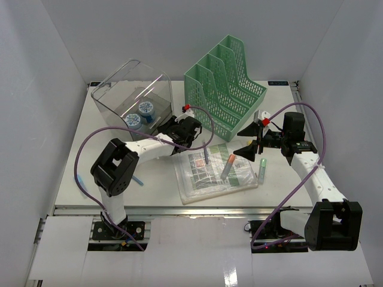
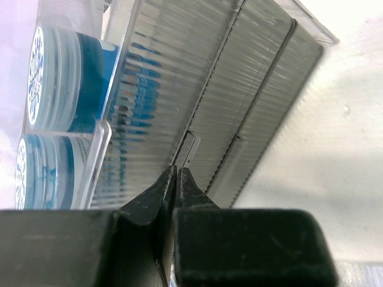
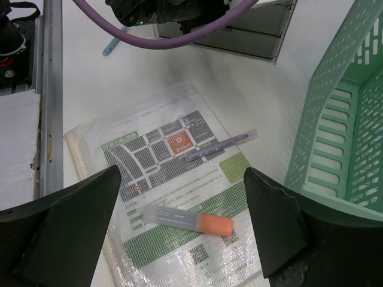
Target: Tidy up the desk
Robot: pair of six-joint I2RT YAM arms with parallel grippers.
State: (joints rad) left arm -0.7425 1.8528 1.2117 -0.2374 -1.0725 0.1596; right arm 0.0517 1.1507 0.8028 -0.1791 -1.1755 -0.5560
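On the white desk (image 1: 119, 179), my left gripper (image 1: 173, 127) reaches the front of a clear plastic organiser (image 1: 134, 98) that holds two jars with blue-and-white lids (image 1: 146, 108). The left wrist view shows its ribbed drawer fronts (image 2: 251, 89). There my left gripper (image 2: 176, 170) is pinched shut on a small clear drawer tab (image 2: 190, 143). My right gripper (image 1: 250, 142) hangs wide open above a mesh pouch with a map sheet (image 3: 161, 155). In the right wrist view the right gripper (image 3: 182, 197) has nothing in it. On the pouch below lie an orange highlighter (image 3: 188, 219) and a purple pen (image 3: 218, 145).
A green slotted file rack (image 1: 230, 84) stands at the back, right of the organiser; its wall (image 3: 341, 137) is close by my right fingers. A green highlighter (image 1: 262, 170) lies right of the pouch. A blue pen (image 1: 78, 179) lies near the desk's left edge. A metal rail (image 1: 179, 209) runs along the front.
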